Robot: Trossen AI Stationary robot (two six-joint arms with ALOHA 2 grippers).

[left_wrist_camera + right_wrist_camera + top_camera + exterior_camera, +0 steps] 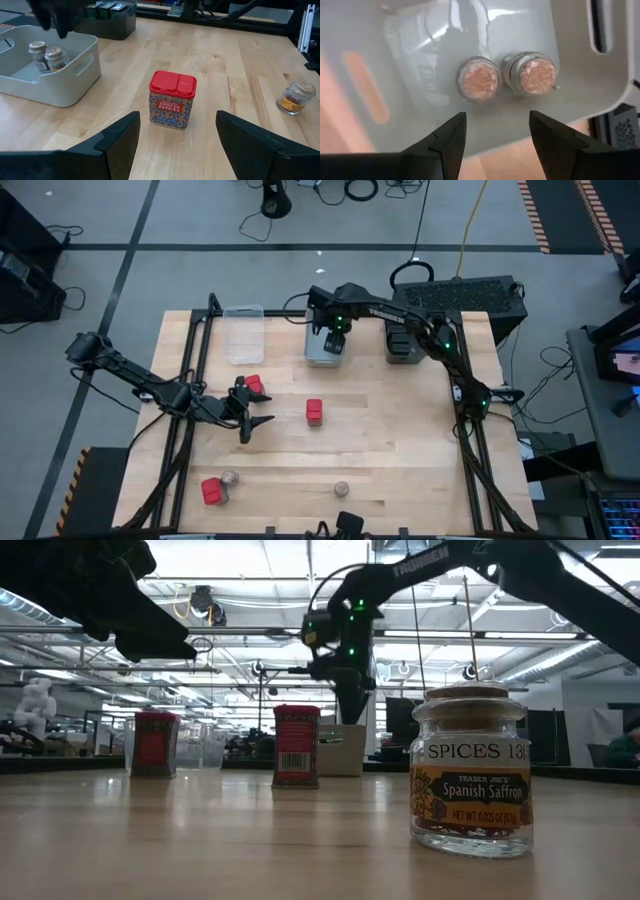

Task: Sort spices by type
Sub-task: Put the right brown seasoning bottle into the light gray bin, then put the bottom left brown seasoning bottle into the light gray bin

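Observation:
My left gripper (252,423) (177,116) is open and hovers well above the table. It faces a red-lidded spice box (172,100) (314,412) that stands upright a little ahead of its fingers, untouched. My right gripper (335,343) (497,117) is open above the grey bin (325,352), pointing down at two cork-topped jars (479,80) (534,72) standing on the bin's floor. A second red box (254,385) stands beside the left gripper. A third (211,491) stands near the front edge with a jar (229,478) next to it. Another jar (341,489) (470,780) stands near the front middle.
A clear bin (243,333) sits at the far left of the row. A dark bin (403,345) (107,15) at the far right holds dark grey blocks. Black frame rails (195,360) run along both table sides. Bare wood lies between the middle red box and the right rail.

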